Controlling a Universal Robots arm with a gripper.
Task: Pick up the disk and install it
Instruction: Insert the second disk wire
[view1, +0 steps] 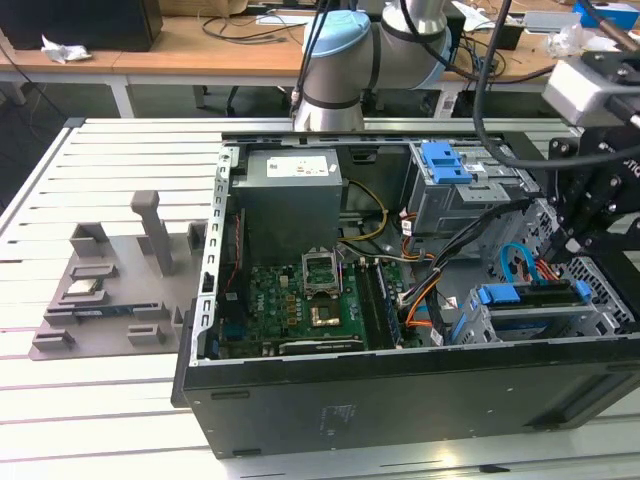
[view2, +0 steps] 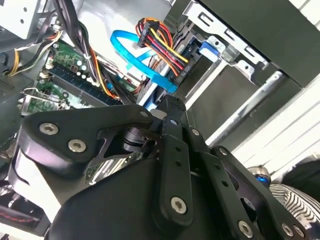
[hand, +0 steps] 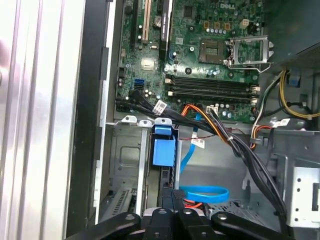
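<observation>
The disk (view1: 530, 294) stands on edge in the lower drive cage (view1: 478, 328) at the exterior view's right of the open computer case. It shows as a dark strip with a blue bracket end (hand: 164, 149). My gripper (view1: 575, 262) comes down from above at the disk's outer end. In the first wrist view my gripper (hand: 172, 197) has its fingers drawn together above the disk's dark edge, just behind the blue bracket. In the second wrist view my gripper (view2: 167, 107) and its black linkages hide most of the disk.
A blue flat cable (hand: 202, 192) and a bundle of coloured wires (view2: 160, 47) lie close beside the cage. The case also holds a motherboard (view1: 300, 300), a grey power supply (view1: 290, 195) and a blue-topped upper cage (view1: 447, 165). A grey fixture (view1: 110, 290) lies to the exterior view's left.
</observation>
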